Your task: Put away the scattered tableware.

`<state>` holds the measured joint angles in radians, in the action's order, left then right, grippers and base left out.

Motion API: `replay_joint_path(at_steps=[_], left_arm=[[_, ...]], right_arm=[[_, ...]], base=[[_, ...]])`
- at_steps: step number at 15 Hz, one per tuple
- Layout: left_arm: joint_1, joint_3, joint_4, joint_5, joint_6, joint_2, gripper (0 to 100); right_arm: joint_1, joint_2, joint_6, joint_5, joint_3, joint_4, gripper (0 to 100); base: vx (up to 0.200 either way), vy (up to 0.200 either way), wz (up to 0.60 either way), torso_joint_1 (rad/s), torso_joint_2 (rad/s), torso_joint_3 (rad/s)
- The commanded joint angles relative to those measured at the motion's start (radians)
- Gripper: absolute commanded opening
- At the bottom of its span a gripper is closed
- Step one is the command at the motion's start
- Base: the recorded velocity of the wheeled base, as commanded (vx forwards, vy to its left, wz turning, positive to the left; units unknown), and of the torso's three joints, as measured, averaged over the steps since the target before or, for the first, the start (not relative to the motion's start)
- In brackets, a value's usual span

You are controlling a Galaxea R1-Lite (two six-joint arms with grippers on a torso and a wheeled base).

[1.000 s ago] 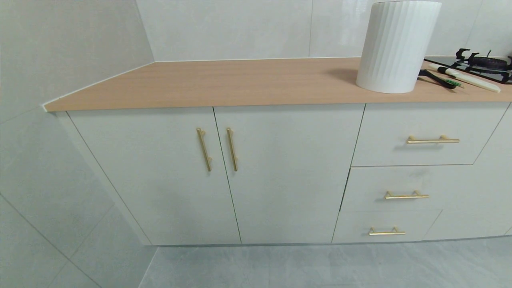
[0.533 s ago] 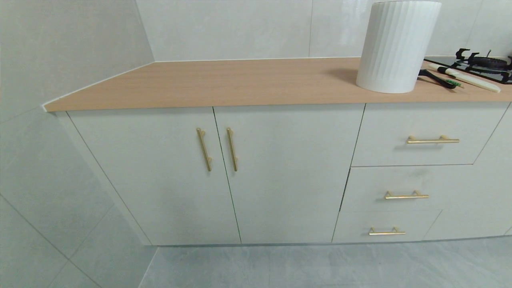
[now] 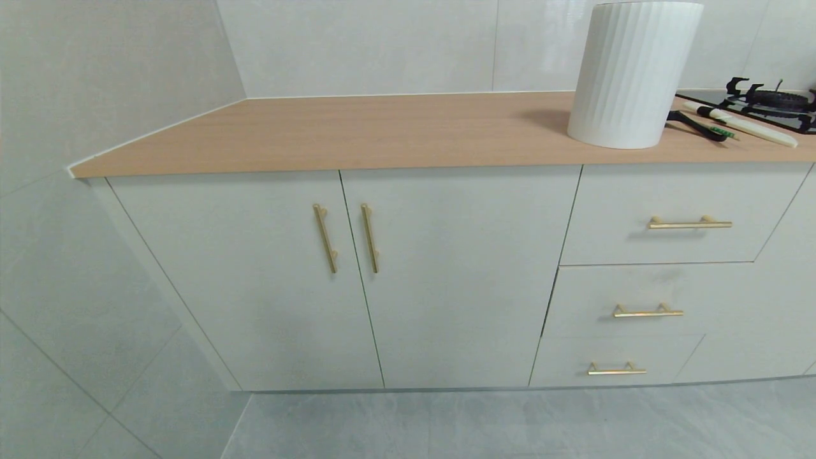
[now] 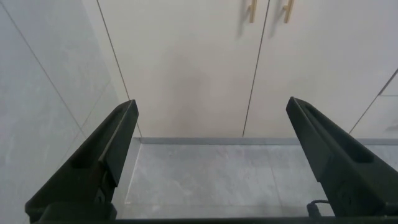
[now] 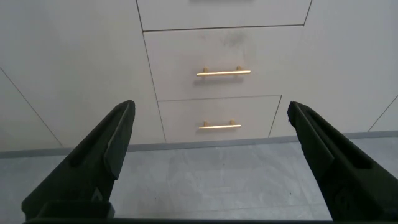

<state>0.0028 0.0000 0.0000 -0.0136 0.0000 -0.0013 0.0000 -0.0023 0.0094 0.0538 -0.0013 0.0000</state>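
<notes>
The left gripper (image 4: 210,106) hangs low with its two dark fingers spread wide and nothing between them. Below it is grey floor (image 4: 211,180), and just ahead is the foot of two pale doors (image 4: 186,68), whose brass handles (image 4: 252,9) hang side by side. The right gripper (image 5: 210,107) is just as wide open and just as empty. It faces a stack of drawers (image 5: 217,59), each with a level brass bar handle (image 5: 223,72); the seam between the lower two runs between its fingers.

From the head view, the doors (image 3: 255,280) are shut and fill the cabinet's left half, and three shut drawers (image 3: 676,210) stand to their right. A wooden counter (image 3: 357,134) runs across the top into a tiled corner.

At the counter's right end stands a tall white canister (image 3: 631,76), ribbed from top to bottom. The tableware lies flat on the counter just right of it. A black utensil (image 3: 695,125), short and dark-handled, has one end at the canister's base and a small green bit at its other end. Beside it lies a cream utensil (image 3: 752,127), long and slim with a dark band near its far end. It is angled along the left edge of a black stove (image 3: 778,101); whether the two touch cannot be told. Both utensils are well apart from the grippers.
</notes>
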Motion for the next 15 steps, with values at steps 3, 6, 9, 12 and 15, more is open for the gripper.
replay_joint_path(at_steps=[3,6,9,12,15], left_arm=[[0.000,0.000,0.000,0.000,0.000,0.001,100],[0.000,0.000,0.000,0.000,-0.002,0.001,100],[0.000,0.000,0.000,0.000,-0.002,0.001,100],[0.000,0.000,0.000,0.000,-0.002,0.001,100],[0.000,0.000,0.000,-0.002,-0.003,0.001,100]], right_arm=[[0.000,0.002,0.000,0.000,0.000,0.002,100],[0.000,0.002,0.000,0.000,0.000,0.002,100],[0.000,0.002,0.000,0.000,0.000,0.002,100],[0.000,0.002,0.001,0.000,0.000,0.002,100],[0.000,0.002,0.000,0.000,0.000,0.002,100]], base=[[0.000,0.000,0.00,0.000,0.00,0.000],[0.000,-0.200,0.00,-0.002,0.00,-0.002],[0.000,-0.200,0.00,-0.001,0.00,0.004],[0.000,-0.200,0.00,0.014,0.00,0.001],[0.000,-0.200,0.00,0.007,0.00,0.002]])
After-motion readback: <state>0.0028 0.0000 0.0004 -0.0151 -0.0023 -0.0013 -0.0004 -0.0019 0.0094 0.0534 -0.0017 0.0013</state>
